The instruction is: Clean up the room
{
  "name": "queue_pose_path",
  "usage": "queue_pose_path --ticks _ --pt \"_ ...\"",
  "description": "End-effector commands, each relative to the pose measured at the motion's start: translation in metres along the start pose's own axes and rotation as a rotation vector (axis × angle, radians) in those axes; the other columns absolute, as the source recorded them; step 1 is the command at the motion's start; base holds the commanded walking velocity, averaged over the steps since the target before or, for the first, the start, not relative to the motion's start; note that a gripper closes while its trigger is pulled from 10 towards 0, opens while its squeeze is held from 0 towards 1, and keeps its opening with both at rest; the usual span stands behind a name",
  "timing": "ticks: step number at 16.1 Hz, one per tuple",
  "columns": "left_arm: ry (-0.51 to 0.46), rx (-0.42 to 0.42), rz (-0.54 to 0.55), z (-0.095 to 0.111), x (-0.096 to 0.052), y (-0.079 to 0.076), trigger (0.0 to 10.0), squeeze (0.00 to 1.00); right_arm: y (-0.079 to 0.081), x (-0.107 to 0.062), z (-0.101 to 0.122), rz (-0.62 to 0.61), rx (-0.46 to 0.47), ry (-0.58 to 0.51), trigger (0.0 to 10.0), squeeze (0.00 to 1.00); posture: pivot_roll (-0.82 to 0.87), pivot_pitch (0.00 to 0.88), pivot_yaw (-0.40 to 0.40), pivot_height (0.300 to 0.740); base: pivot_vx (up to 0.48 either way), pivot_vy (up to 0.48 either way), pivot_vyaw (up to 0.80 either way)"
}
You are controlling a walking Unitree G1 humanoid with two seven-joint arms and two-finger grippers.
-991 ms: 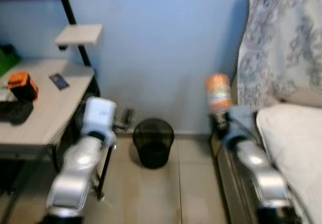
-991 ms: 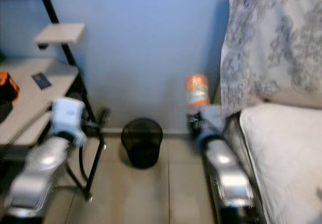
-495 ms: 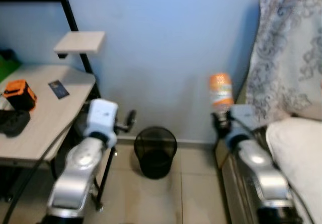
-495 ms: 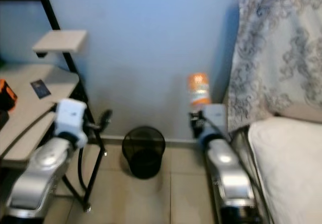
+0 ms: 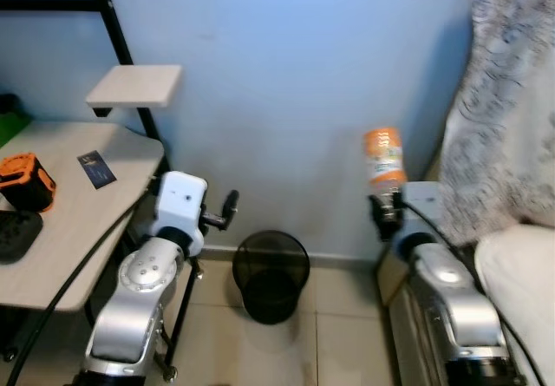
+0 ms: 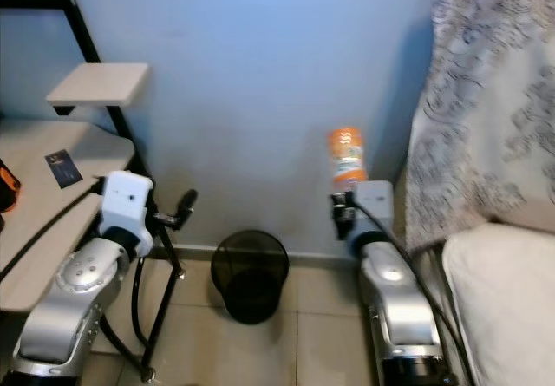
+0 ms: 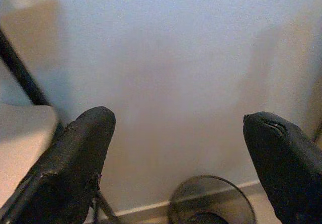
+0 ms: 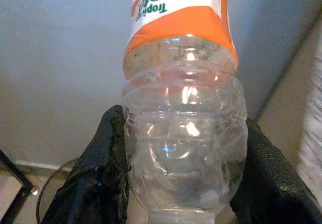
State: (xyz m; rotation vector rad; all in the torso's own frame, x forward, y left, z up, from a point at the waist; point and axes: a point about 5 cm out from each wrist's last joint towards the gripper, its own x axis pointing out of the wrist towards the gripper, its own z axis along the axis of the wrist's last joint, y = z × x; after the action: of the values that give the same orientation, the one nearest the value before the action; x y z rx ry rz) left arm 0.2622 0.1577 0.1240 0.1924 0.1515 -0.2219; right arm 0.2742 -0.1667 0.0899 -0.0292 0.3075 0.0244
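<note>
Blue wall (image 5: 286,74) behind right claw (image 8: 178,183) pinching bottle (image 8: 183,118), left claw (image 7: 176,148) spread.

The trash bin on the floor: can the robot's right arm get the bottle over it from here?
Probably yes. The right tool grips the empty bottle upside down, and open floor lies between it and the black mesh trash bin, which sits low and to its left.

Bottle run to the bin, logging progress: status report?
Right end effector shut on clear bottle, held upside down. Left end effector open, empty. Black bin ahead on floor, nothing between.
</note>
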Motion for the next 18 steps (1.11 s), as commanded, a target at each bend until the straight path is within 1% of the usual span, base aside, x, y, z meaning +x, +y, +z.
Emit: queue_pose_path --ticks 1,10,12,14,16,17,18 --pt "-0.006 0.017 0.027 0.003 -0.001 0.009 10.0 0.00 0.011 0.001 0.004 0.039 0.001 -0.010 10.0 0.00 0.04 0.000 0.010 0.740 0.341 0.000 0.00" --pt "-0.001 0.026 0.020 0.003 -0.001 0.009 10.0 0.00 0.011 0.002 0.006 0.043 -0.017 -0.009 10.0 0.00 0.04 0.000 0.017 0.740 0.342 0.000 0.00" --pt "0.000 0.030 0.015 0.003 -0.004 0.008 10.0 0.00 0.009 0.000 0.007 0.051 -0.029 -0.015 10.0 0.00 0.03 0.000 0.019 0.740 0.339 0.000 0.00" --pt "0.011 0.015 0.012 -0.001 -0.012 0.005 10.0 0.00 0.004 -0.005 0.007 0.055 -0.026 -0.019 10.0 0.00 0.03 0.000 0.020 0.740 0.343 0.000 0.00" --pt "0.025 0.004 0.011 -0.007 -0.015 0.005 10.0 0.00 0.001 -0.004 0.003 0.095 -0.066 -0.010 10.0 0.00 0.03 0.000 0.012 0.740 0.341 0.000 0.00" --pt "0.040 0.027 0.001 -0.010 -0.014 0.007 10.0 0.00 0.003 0.001 -0.003 0.162 -0.097 0.037 10.0 0.00 0.04 0.000 0.005 0.740 0.341 0.000 0.00" --pt "0.058 0.064 -0.044 -0.013 -0.013 0.005 10.0 0.00 0.009 0.004 -0.010 0.255 -0.173 0.080 10.0 0.00 0.04 0.000 0.003 0.740 0.000 0.000 0.00"
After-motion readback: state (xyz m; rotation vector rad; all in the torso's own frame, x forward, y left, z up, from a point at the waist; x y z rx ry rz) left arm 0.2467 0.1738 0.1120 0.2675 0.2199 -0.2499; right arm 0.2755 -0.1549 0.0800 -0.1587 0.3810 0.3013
